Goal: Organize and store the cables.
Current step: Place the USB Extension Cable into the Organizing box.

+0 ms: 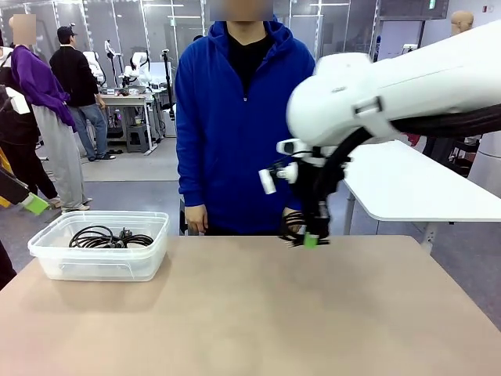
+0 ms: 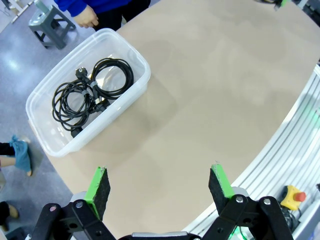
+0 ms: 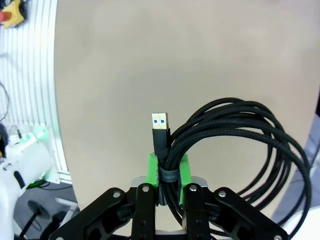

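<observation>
Two coiled black cables lying in a clear plastic bin at the table's left edge. Left gripper spread wide, nothing between its green pads, hovering above the table near the bin. Right gripper pinched shut on a braided USB cable by its strapped bundle, above the far edge in front of a person's blue hoodie.

Tan table, bare surface. Clear plastic tub near its left edge. White table behind. Grey stool on floor.
</observation>
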